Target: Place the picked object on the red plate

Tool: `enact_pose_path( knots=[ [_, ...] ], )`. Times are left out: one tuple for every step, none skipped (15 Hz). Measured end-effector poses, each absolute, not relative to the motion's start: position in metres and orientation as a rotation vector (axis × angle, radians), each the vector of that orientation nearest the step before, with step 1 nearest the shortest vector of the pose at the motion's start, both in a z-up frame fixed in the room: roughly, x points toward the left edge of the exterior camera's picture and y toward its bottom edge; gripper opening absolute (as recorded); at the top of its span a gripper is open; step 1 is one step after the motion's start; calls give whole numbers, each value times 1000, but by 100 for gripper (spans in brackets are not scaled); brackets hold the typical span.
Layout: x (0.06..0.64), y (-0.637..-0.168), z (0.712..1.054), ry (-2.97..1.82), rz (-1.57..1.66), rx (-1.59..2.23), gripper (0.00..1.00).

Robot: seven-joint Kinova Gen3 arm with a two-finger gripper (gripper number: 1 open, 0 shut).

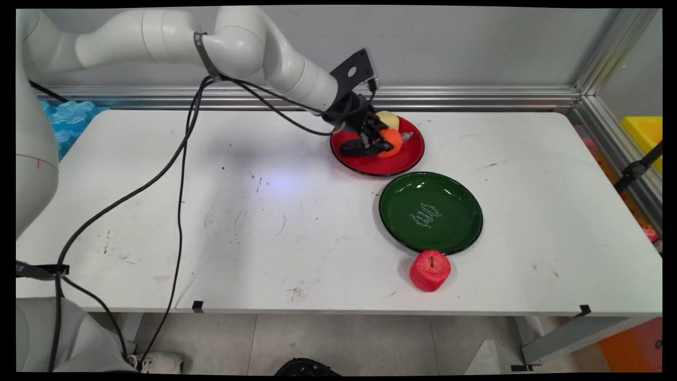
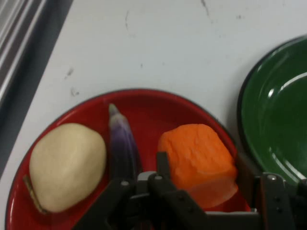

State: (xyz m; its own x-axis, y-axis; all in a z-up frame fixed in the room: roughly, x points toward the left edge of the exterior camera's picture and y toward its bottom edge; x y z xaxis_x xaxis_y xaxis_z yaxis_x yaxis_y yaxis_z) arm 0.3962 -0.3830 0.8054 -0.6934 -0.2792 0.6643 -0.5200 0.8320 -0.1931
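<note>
Hand view shows the gripper (image 2: 201, 175) clamped round an orange chunk (image 2: 197, 160) on the red plate (image 2: 158, 108), with an eggplant (image 2: 122, 143) just beside it.

Main view: the gripper (image 1: 380, 142) covers much of the orange piece (image 1: 393, 141) but little of the pale piece (image 1: 390, 119). Hand view: the green plate (image 2: 278, 120) is cut by the right edge; the gripper's linkage hides the purple piece's (image 2: 122, 143) lower end, possibly an aubergine.

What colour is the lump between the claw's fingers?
Orange lump, clearest in the hand view.
</note>
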Motion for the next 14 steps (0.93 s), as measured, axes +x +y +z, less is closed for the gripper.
enact_pose_path(
  knots=[
    [400,-384,802,-2371,486,573,0],
    [402,-385,800,-2374,483,566,0],
    [405,-386,797,-2379,480,557,0],
    [408,-386,793,-2383,475,548,0],
    [411,-388,789,-2386,471,540,0],
    [412,-388,786,-2387,467,537,0],
    [413,-389,784,-2387,465,536,0],
    [415,-390,781,-2388,462,534,0],
    [416,-390,780,-2388,460,532,0],
    [417,-391,777,-2388,459,532,0],
    [418,-391,775,-2388,458,531,0],
    [419,-392,773,-2388,459,530,0],
    [420,-393,772,-2388,460,528,0],
    [421,-394,770,-2388,461,527,0]
  ],
)
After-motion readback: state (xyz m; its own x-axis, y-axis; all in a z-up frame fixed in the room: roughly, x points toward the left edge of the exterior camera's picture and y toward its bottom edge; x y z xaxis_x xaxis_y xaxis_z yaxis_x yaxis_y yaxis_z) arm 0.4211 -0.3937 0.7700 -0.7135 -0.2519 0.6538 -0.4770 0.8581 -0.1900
